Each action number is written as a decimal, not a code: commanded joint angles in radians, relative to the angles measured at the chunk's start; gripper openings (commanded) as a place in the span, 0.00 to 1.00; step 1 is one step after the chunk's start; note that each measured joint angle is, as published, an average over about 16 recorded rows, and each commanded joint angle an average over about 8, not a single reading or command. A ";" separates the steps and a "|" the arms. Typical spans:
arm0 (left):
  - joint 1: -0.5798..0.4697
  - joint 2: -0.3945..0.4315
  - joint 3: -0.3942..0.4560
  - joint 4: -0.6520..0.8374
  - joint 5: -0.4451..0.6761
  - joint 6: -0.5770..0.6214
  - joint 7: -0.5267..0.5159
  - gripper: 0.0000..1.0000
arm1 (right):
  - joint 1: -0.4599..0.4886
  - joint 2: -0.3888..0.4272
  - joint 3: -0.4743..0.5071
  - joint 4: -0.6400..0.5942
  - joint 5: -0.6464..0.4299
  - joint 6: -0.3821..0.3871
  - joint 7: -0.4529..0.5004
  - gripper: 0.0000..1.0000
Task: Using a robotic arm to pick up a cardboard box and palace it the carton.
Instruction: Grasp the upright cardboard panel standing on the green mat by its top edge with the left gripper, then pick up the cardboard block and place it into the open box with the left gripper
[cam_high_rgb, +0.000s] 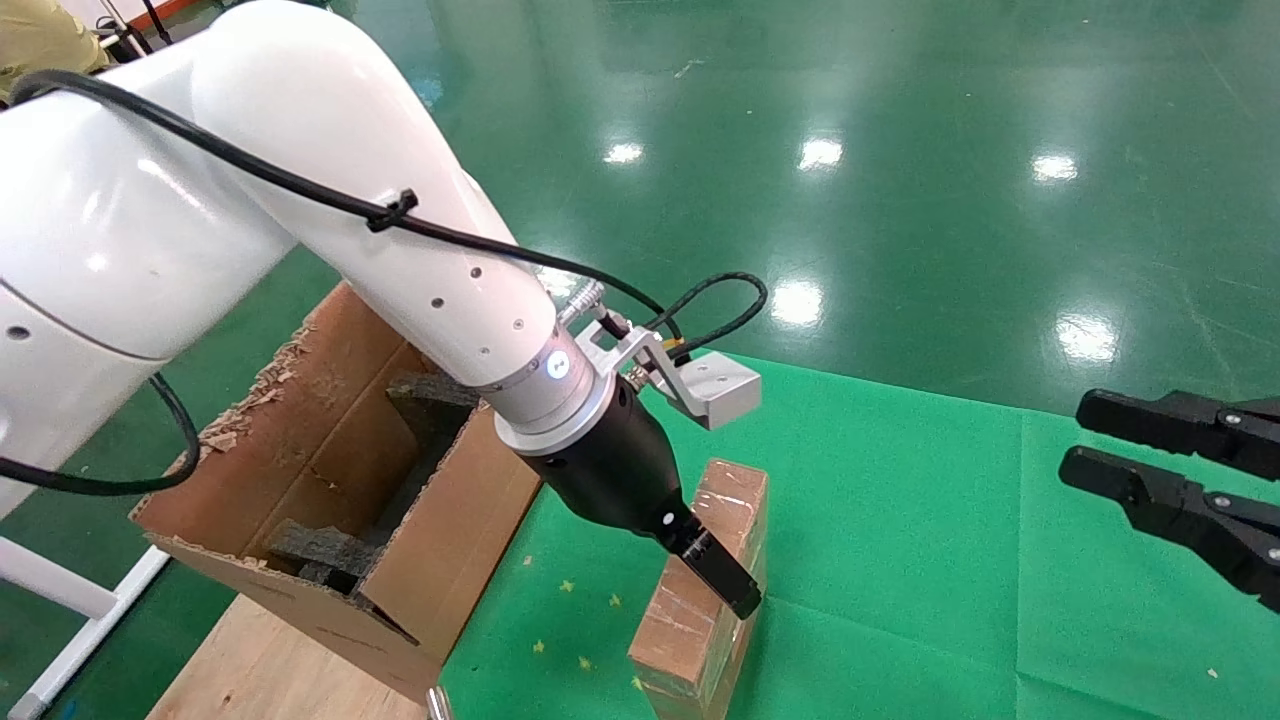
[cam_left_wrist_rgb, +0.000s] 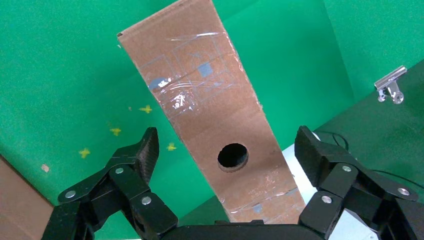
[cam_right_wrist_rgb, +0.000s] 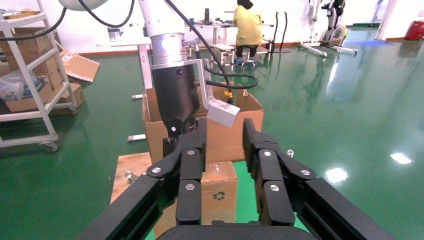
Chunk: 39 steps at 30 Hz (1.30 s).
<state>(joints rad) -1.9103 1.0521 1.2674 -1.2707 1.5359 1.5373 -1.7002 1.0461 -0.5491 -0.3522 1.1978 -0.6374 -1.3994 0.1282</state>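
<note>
The robot's left arm (cam_high_rgb: 300, 200) reaches down over the green-covered table (cam_high_rgb: 900, 560), its black tool (cam_left_wrist_rgb: 227, 165) spread wide on either side of the small cardboard box (cam_high_rgb: 705, 590). The box lies on the green mat, its taped face with the round hole (cam_left_wrist_rgb: 233, 156) turned up toward the wrist camera. In the left wrist view both fingers (cam_left_wrist_rgb: 142, 155) stand clear of the box's long sides, with green showing between pad and cardboard, so nothing is gripped yet. In the head view one finger hangs just over the box's upper face.

The large carton (cam_high_rgb: 340, 480), ragged flaps open and dark foam blocks (cam_high_rgb: 425, 400) inside, sits just beside the box on the robot's left, on a wooden board (cam_high_rgb: 260, 660). No small box shows inside it.

The right tool (cam_high_rgb: 1170, 485) is parked well off to the right above the mat, fingers apart and holding nothing.

By this evidence the task is at its opening stage: the approach looks nearly finished, while the closing grip, the lift, the carry to the carton and the release all remain.
</note>
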 joint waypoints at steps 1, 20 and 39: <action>0.000 0.000 0.002 0.000 0.001 -0.002 -0.001 0.00 | 0.000 0.000 0.000 0.000 0.000 0.000 0.000 1.00; 0.001 -0.002 -0.004 -0.001 -0.002 0.003 0.002 0.00 | 0.000 0.000 0.000 0.000 0.000 0.000 0.000 1.00; -0.015 -0.013 -0.010 0.015 0.005 -0.001 0.017 0.00 | 0.000 0.000 0.000 0.000 0.000 0.000 0.000 1.00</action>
<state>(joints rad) -1.9393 1.0318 1.2526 -1.2370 1.5461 1.5345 -1.6677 1.0460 -0.5491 -0.3522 1.1977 -0.6372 -1.3993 0.1282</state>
